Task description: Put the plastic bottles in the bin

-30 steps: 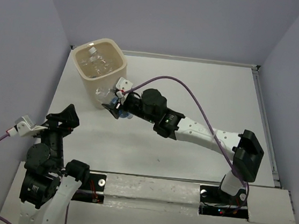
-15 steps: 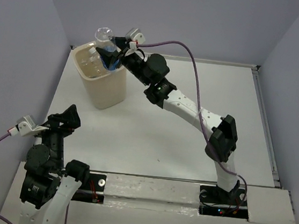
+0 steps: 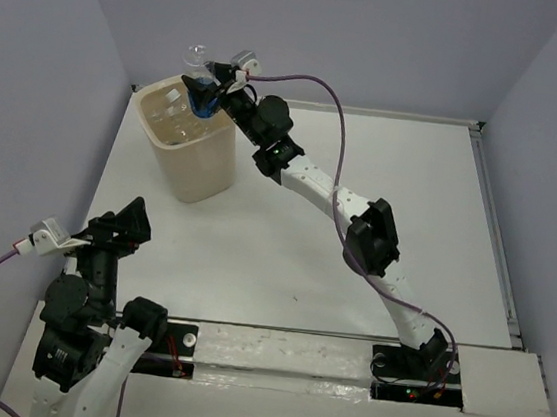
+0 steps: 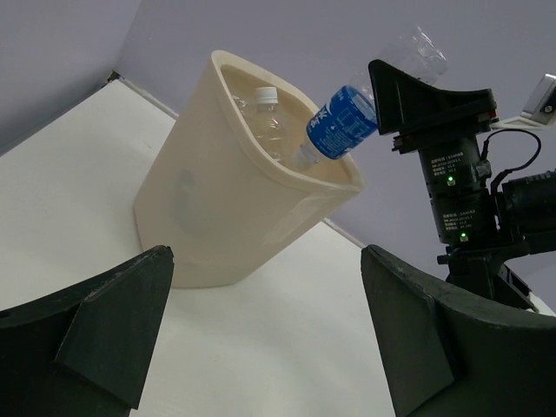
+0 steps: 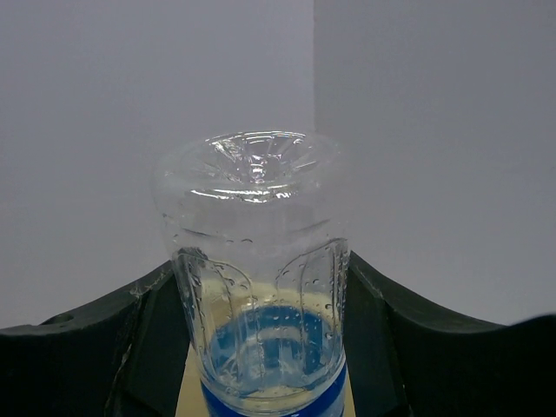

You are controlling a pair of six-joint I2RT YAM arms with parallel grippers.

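Observation:
The cream bin (image 3: 201,167) stands at the table's far left. My right gripper (image 3: 211,91) is shut on a clear plastic bottle (image 3: 199,81) with a blue label, held above the bin's far rim. From the left wrist view this bottle (image 4: 344,121) tilts cap-down into the bin (image 4: 208,208), with its base up past the right gripper (image 4: 415,97). In the right wrist view both black fingers press the bottle (image 5: 259,252). Other bottles (image 3: 177,117) lie inside the bin, one white-capped (image 4: 263,108). My left gripper (image 3: 119,225) is open and empty near its base (image 4: 265,261).
Grey walls close in the white table on three sides, with a raised edge (image 3: 492,218) along the right. A purple cable (image 3: 335,135) loops over the right arm, which stretches diagonally from its base to the bin.
The right arm lifted the bottle from beside the bin up over the bin's mouth, then settled slightly further left. The left arm has hardly moved.

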